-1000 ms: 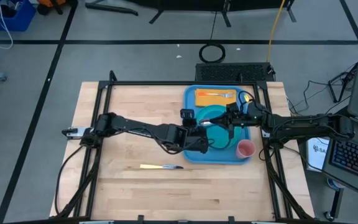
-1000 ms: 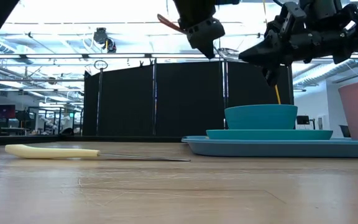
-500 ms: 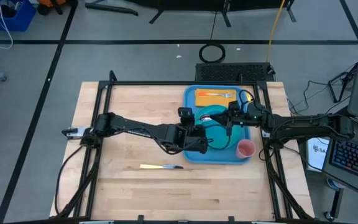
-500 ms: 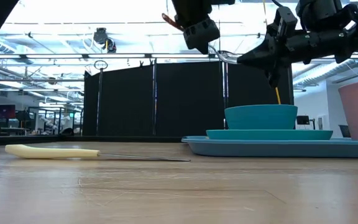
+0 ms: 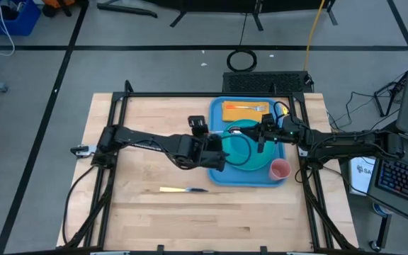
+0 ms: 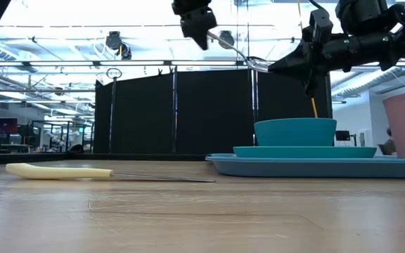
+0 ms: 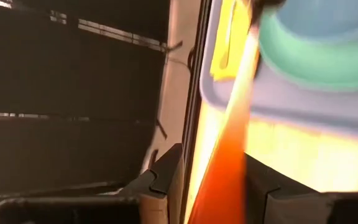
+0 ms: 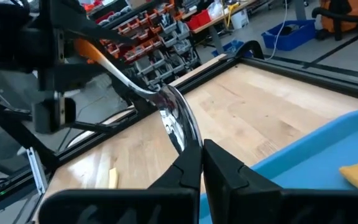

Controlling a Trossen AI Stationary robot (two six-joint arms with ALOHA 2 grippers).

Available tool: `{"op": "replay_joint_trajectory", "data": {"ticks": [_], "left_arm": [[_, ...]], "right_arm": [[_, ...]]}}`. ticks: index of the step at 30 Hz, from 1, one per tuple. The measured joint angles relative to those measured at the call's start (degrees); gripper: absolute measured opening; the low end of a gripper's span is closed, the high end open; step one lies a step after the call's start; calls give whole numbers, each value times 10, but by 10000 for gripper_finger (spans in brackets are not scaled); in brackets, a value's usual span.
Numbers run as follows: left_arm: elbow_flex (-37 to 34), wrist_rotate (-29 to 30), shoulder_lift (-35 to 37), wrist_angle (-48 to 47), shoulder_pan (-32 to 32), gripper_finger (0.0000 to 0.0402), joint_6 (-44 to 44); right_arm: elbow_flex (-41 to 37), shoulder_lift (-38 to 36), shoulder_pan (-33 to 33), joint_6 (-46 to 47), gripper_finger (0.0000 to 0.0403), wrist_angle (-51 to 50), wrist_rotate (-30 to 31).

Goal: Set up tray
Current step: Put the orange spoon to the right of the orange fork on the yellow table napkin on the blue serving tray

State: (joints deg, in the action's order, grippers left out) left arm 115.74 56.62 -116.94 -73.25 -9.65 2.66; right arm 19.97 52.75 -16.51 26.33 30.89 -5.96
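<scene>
A spoon (image 8: 166,102) with a metal bowl and an orange handle (image 7: 229,143) hangs in the air over the blue tray (image 5: 218,177). My right gripper (image 8: 202,149) is shut on its bowl end. My left gripper (image 6: 195,24) stands open with a finger on either side of the handle's free end. On the tray rest a turquoise plate (image 6: 304,151) with a bowl (image 6: 294,132) on it, a pink cup (image 5: 280,170) and a yellow-orange napkin (image 5: 245,110) with a fork on top. My right gripper pinches the spoon's metal bowl (image 8: 182,127) between its two shut fingers. The fingers come level from the table's right side. The spoon is lifted clear above the tray, its handle reaching up and toward the table's left. My left gripper: whether a finger touches the handle I cannot tell.
A knife (image 5: 184,190) with a pale handle lies on the bare wood near the table's front, left of the tray. A black frame (image 5: 119,99) runs along the table's edges. Wood to the left of the tray lies open.
My left gripper has gone up and toward the table's left edge, drawing back along the spoon's handle toward its free end. The spoon has stayed where it was, in my right gripper.
</scene>
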Motion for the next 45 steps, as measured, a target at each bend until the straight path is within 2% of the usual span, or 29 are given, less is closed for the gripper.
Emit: {"op": "replay_joint_trajectory", "data": {"ticks": [10, 13, 20, 27, 29, 34, 43, 45], "left_arm": [[0, 6, 26, -118, -2, 108, 94], [0, 14, 30, -168, -5, 108, 158], [-23, 11, 60, -166, -21, 108, 251], [-66, 63, 66, -129, -74, 108, 360], [-95, 65, 65, -67, -89, 108, 367], [-192, 11, 63, 161, -115, 108, 266], [-395, -118, 64, 696, -134, 108, 53], [-432, -144, 64, 780, -134, 108, 20]], "right_arm": [[0, -2, 0, 3, 1, -4, 15], [-1, -2, 0, 9, 1, -6, 22], [-1, -13, -14, 18, 0, -12, 34], [8, -53, -16, -14, 0, -103, 106], [23, -63, -15, -25, 0, -141, 123], [64, -68, -19, -54, 0, -207, 149], [86, -64, -61, -69, 0, -257, 147], [86, -64, -76, -69, 0, -269, 141]]}}
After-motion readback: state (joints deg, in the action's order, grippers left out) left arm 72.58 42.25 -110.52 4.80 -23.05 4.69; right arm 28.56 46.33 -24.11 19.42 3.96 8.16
